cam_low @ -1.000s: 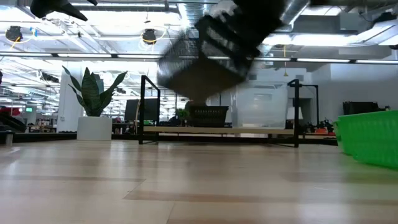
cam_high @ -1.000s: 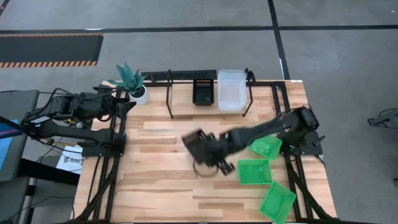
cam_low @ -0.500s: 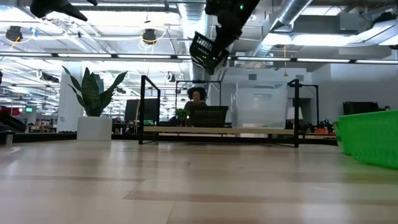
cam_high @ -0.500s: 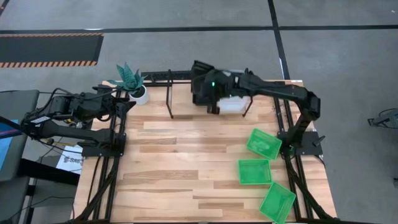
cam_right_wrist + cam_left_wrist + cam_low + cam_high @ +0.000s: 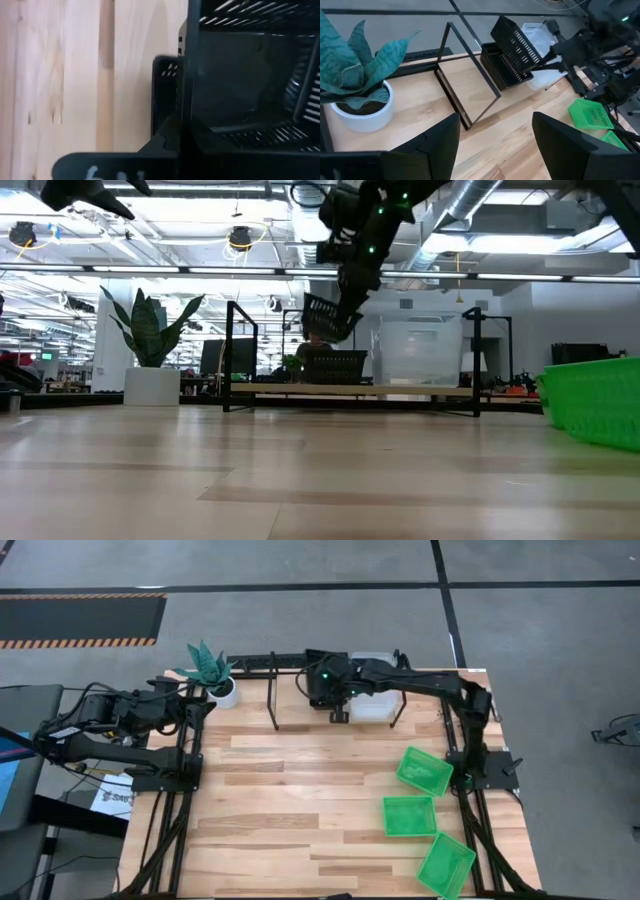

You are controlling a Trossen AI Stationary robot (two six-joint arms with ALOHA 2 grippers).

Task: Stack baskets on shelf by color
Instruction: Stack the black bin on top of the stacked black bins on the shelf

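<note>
My right gripper (image 5: 347, 288) is shut on a black mesh basket (image 5: 516, 41) and hangs it tilted above the shelf (image 5: 272, 708). A second black basket (image 5: 333, 366) stands on the shelf board right under it. The clear basket rests beside that one on the board. Three green baskets (image 5: 425, 771) (image 5: 409, 816) (image 5: 446, 865) lie on the table at the right. My left gripper (image 5: 495, 150) stays open at the far left, beside the plant, with nothing between its fingers. My right gripper holds the black basket by one wall at its rim (image 5: 536, 56), coming from above at a slant from the table's right. The basket hangs tilted, clear of the black basket below it. The gripper itself hides how the fingers sit on the wall.
A white pot with a green plant (image 5: 212, 672) stands at the shelf's left end. The shelf's black hoops (image 5: 232, 352) (image 5: 476, 360) rise at either end of the board. Bare wooden tabletop (image 5: 270, 810) stretches across the middle and the left.
My right gripper has swung from the table's middle toward the far edge, carrying the black basket lifted clear. It now stands over the shelf and has sunk toward the black basket there. The held basket has turned and hangs tilted.
</note>
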